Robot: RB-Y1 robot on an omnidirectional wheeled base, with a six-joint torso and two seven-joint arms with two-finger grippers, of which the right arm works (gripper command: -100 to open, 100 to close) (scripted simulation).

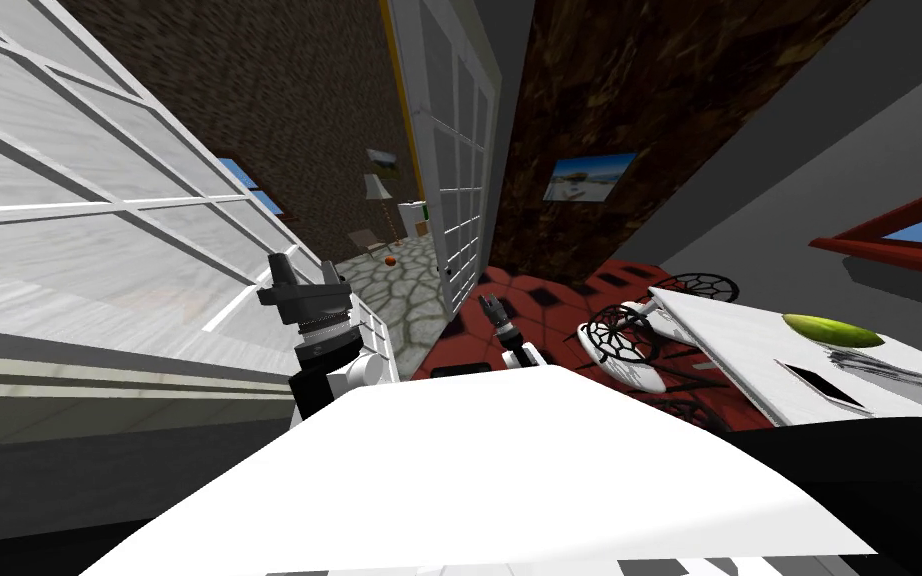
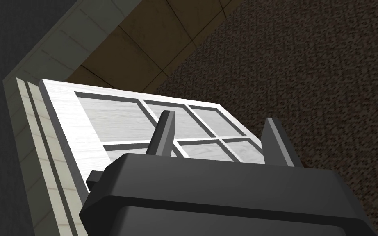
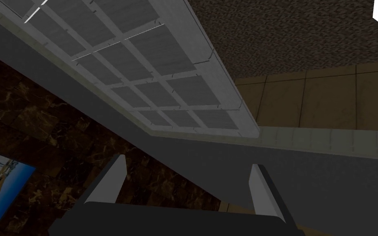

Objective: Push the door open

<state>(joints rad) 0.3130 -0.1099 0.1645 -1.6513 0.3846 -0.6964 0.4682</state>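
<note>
Head view: white panelled door [image 1: 99, 220] just beside our left hand [image 1: 304, 270], at its nine o'clock. Left hand spread, empty, nearer. Right hand [image 1: 488, 300] spread, empty.

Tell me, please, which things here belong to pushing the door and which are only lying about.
Job: left door; left pincer, open, by it.
Lying about: right door; right pincer, open; table; chair; green thing; lamp; picture; ball.

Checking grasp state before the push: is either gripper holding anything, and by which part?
Nothing is held: the left gripper and right gripper are both open, neither gripping the white panelled door.
</note>
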